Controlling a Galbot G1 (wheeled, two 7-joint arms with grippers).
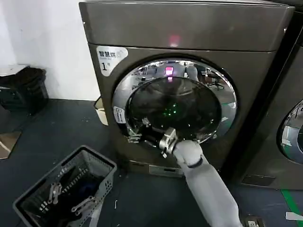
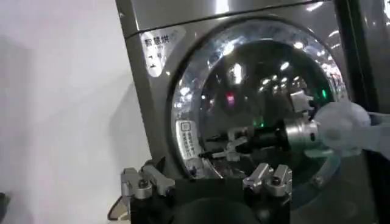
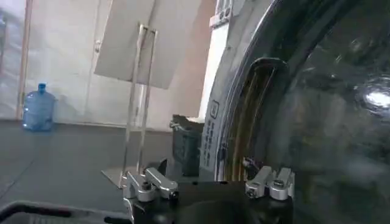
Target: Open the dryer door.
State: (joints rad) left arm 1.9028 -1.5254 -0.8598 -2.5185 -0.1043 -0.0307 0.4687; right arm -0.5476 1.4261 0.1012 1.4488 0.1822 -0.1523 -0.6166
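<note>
Dryer door (image 1: 174,101) looks barely cracked, right gripper (image 1: 134,134) at its left rim, jaws spread wide; left gripper's (image 2: 206,182) jaws wide too

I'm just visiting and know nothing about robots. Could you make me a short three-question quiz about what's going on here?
1. True or false: the dryer door is swung wide open.
2. Which arm reaches to the door's chrome ring?
3. What lies on the floor at the robot's left? A) basket B) chair C) ladder

Key
1. False; it sits against the dryer.
2. The right arm; the right gripper is at the ring's lower left edge.
3. A, the grey basket.
</note>
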